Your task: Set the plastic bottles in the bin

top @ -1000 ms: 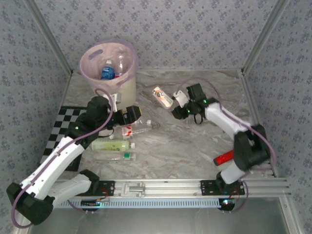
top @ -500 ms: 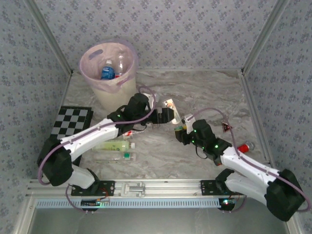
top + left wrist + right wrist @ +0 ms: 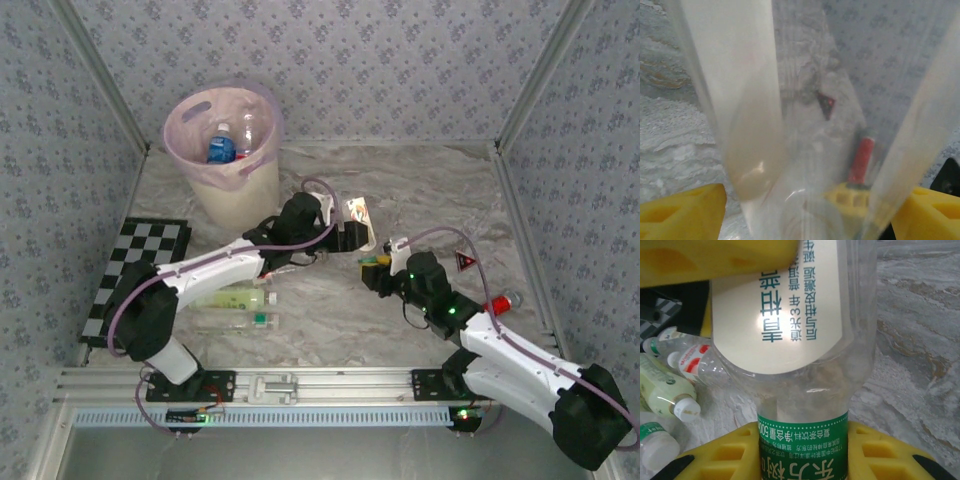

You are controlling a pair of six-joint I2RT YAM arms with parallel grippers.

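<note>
Over the surface's [image 3: 430, 190] middle, 1 clear bottle [image 3: 357, 214] is hanging, right of the bin [image 3: 238, 195]. The right claw [image 3: 376, 264] is gripping its green-banded end; the left claw [image 3: 354, 232] is straddling its body, clamped or not I cannot tell. Right ought to be holding until left is squeezing firmly. Fingers are hiding the cap.

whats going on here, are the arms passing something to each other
It looks like a handover. The right gripper is shut on the cap end of a clear bottle with a green label and holds it above the middle of the table. The left gripper has its fingers around the other end; whether it has closed on it, I cannot tell. The bin at the far left already has bottles inside, and spare bottles lie on the table under the left arm.
</note>
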